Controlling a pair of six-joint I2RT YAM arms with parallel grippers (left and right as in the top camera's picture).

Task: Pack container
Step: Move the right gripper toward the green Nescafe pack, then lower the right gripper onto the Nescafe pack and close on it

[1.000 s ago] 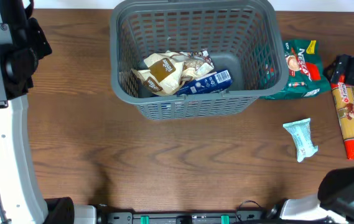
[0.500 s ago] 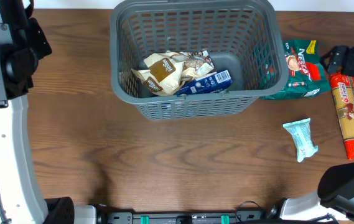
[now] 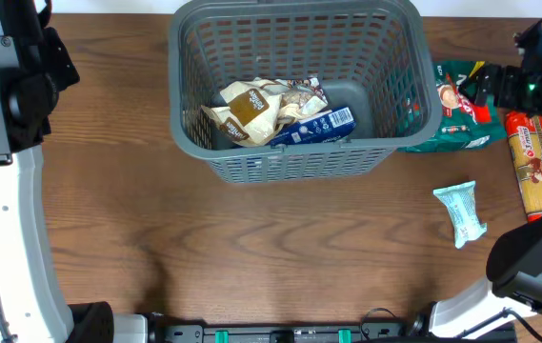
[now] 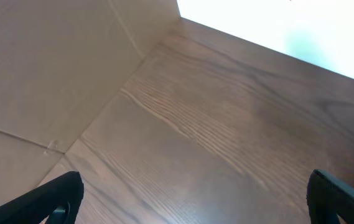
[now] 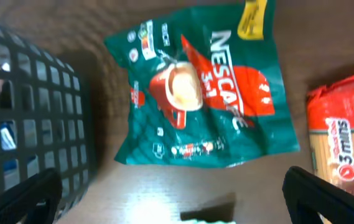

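The dark grey lattice basket (image 3: 294, 145) stands at the far middle of the table and holds a tan packet (image 3: 247, 110) and a blue packet (image 3: 320, 124). Its wall shows in the right wrist view (image 5: 33, 112). A green Nescafe bag (image 3: 453, 124) lies flat against the basket's right side, seen too in the right wrist view (image 5: 201, 93). My right gripper (image 3: 490, 88) hovers over this bag, open and empty (image 5: 173, 205). My left gripper (image 4: 192, 199) is open and empty over bare wood at the far left.
A red pasta packet (image 3: 534, 167) lies right of the green bag, also in the right wrist view (image 5: 344, 137). A small light blue packet (image 3: 461, 211) lies nearer the front. The left arm (image 3: 9, 81) stands at the left edge by a beige wall (image 4: 46, 74).
My right gripper has moved left and away from me, from over the pasta packet's far end to over the green Nescafe bag. The left arm has not moved.
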